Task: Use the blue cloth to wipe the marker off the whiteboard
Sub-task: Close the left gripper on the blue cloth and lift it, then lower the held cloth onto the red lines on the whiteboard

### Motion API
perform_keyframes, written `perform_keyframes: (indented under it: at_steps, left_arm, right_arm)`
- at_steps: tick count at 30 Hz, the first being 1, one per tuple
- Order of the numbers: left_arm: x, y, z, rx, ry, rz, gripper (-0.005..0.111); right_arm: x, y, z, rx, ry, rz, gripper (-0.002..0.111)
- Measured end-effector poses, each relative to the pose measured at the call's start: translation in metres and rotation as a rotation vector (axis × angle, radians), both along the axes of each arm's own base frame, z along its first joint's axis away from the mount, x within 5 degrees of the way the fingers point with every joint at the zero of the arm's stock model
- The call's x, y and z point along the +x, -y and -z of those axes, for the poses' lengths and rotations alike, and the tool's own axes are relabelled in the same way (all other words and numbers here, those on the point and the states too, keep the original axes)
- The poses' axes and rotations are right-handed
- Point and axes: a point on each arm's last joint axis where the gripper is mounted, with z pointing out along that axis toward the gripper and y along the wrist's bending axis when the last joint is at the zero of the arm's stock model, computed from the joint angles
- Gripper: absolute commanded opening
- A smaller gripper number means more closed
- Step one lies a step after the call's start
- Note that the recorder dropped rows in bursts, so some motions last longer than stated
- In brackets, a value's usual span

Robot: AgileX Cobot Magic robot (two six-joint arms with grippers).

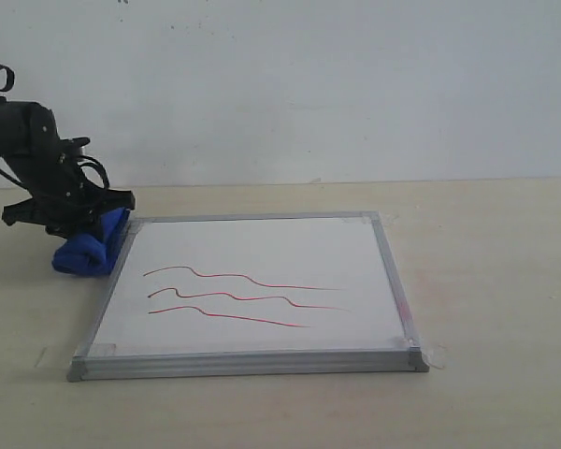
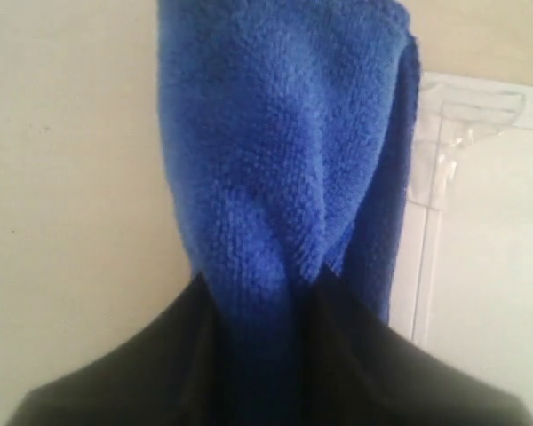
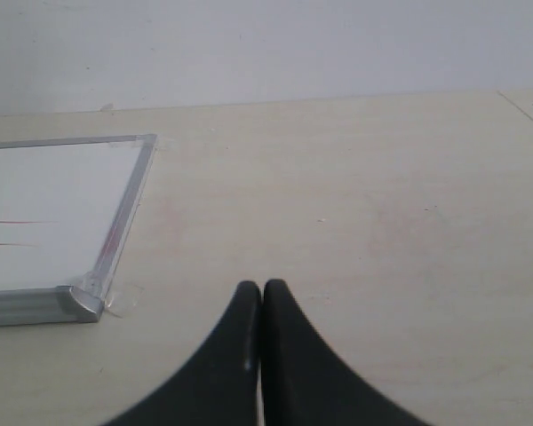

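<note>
The whiteboard (image 1: 252, 281) lies flat on the table, silver-framed, with tape at its corners. Three wavy red marker lines (image 1: 234, 297) run across its middle. Just off the board's far left corner lies the blue cloth (image 1: 91, 245), a rolled bundle. My left gripper (image 1: 98, 220) is down on the cloth's middle. In the left wrist view the blue cloth (image 2: 280, 169) is pinched between the two black fingers, so the left gripper (image 2: 259, 293) is shut on it. My right gripper (image 3: 262, 288) is shut with nothing in it, over bare table beside the whiteboard's (image 3: 53, 213) corner. It is not seen in the exterior view.
The light wooden table (image 1: 486, 281) stretches right of the board and in front of it. A white wall (image 1: 309, 84) stands behind. The board's taped corner (image 2: 462, 124) lies right beside the cloth.
</note>
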Motion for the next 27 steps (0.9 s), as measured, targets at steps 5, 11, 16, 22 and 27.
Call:
perform_keyframes:
  at_steps: [5, 11, 16, 22, 27]
  left_arm:
    - [-0.002, 0.000, -0.007, -0.003, -0.045, 0.000, 0.004]
    - [-0.008, 0.001, -0.035, 0.008, -0.047, 0.034, 0.004]
    - [-0.022, 0.003, -0.076, 0.011, -0.050, 0.060, 0.004]
    - [-0.043, 0.013, -0.114, -0.041, -0.100, 0.112, 0.004]
    - [-0.057, 0.036, -0.130, -0.048, -0.106, 0.180, 0.004]
  right_arm:
    - [0.000, 0.000, 0.000, 0.000, 0.000, 0.000, 0.000]
    - [0.000, 0.000, 0.000, 0.000, 0.000, 0.000, 0.000]
    - [0.000, 0.000, 0.000, 0.000, 0.000, 0.000, 0.000]
    - [0.000, 0.000, 0.000, 0.000, 0.000, 0.000, 0.000]
    - [0.000, 0.000, 0.000, 0.000, 0.000, 0.000, 0.000]
